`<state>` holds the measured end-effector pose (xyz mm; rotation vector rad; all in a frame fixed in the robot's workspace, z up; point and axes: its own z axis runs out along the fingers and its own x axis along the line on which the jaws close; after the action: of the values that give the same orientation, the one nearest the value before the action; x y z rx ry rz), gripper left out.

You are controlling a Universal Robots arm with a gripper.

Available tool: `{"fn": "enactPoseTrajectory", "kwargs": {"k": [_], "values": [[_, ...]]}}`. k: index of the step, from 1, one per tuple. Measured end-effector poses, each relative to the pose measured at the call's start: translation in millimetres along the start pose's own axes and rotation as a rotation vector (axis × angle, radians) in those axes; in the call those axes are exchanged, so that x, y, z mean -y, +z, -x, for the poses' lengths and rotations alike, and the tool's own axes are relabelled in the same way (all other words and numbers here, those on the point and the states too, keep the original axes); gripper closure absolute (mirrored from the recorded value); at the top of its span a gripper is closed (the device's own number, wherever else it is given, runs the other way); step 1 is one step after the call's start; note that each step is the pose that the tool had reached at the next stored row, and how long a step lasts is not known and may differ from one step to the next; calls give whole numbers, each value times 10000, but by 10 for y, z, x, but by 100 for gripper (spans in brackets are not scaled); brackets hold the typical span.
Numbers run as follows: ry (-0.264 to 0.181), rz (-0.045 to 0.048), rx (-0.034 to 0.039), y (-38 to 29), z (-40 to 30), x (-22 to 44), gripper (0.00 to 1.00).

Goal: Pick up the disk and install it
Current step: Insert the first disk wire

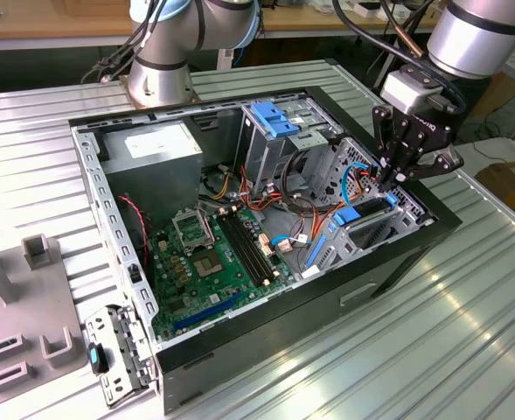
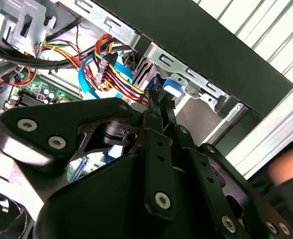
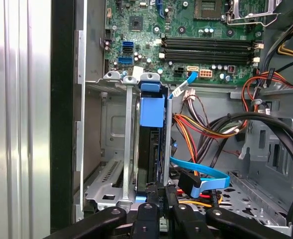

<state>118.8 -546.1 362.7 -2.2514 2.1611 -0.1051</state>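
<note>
The disk (image 3: 149,149) stands on edge in a slot of the metal drive cage (image 3: 111,189), inside the open computer case. Its blue carrier tab (image 3: 151,110) sticks up at one end. In the exterior view the disk's blue ends (image 1: 350,214) show in the cage at the case's corner on the exterior view's right. My gripper (image 1: 386,180) reaches down onto the disk's other end. The black fingers (image 2: 158,107) are drawn together there, pinching the disk's upper edge beside a blue tab (image 2: 173,85). In the first wrist view the gripper (image 3: 159,191) meets the disk's near end.
Orange, red, yellow and blue cables (image 3: 201,129) crowd the space beside the cage. The green motherboard (image 1: 213,254) lies on the case floor. A tall metal bay with a blue bracket (image 1: 273,118) stands at the back. The black case wall (image 2: 211,45) runs close along the cage.
</note>
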Motion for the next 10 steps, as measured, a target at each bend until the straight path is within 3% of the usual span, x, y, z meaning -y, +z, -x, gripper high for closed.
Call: {"fn": "enactPoseTrajectory", "kwargs": {"k": [10], "values": [[38, -14, -1, 1, 0, -3, 83]]}}
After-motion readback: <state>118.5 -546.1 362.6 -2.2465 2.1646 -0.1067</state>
